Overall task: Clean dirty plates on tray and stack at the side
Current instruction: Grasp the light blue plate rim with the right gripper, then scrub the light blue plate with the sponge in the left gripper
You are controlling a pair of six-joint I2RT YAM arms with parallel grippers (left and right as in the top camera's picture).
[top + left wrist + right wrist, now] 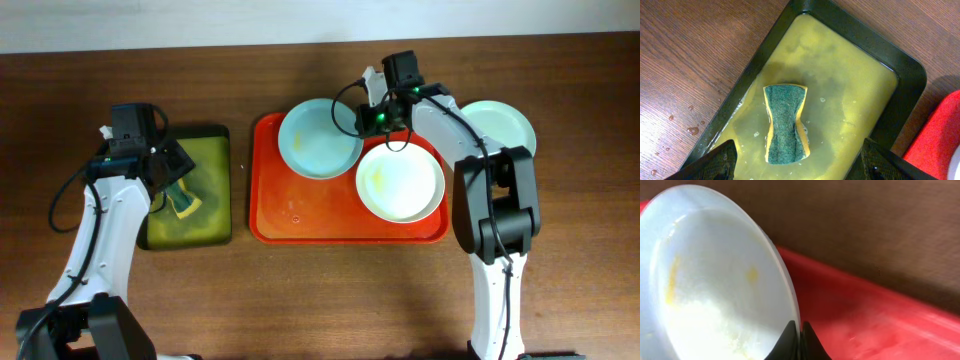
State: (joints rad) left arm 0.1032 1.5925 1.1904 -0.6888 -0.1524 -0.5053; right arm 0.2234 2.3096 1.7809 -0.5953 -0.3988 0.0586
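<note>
While pinching the smeared plate (715,280) on the tray (880,315), upper centre overhead, likely steadies it for wiping, right gripper (799,341) jaws clamped on its rim. Poises left gripper (797,162), jaws apart, over the sponge (786,125).

rear-left plate (318,138), front-right plate (400,182): on large tray (300,215)
third plate (500,125): on counter (300,300), right of large tray
small tray (205,160): left of large tray
sponge (184,203): in small tray

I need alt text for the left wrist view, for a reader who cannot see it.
A green-topped yellow sponge lies in yellowish liquid in a black tray, with the left gripper open wide at the picture's bottom edge. The corner of the red tray shows at right.
</note>
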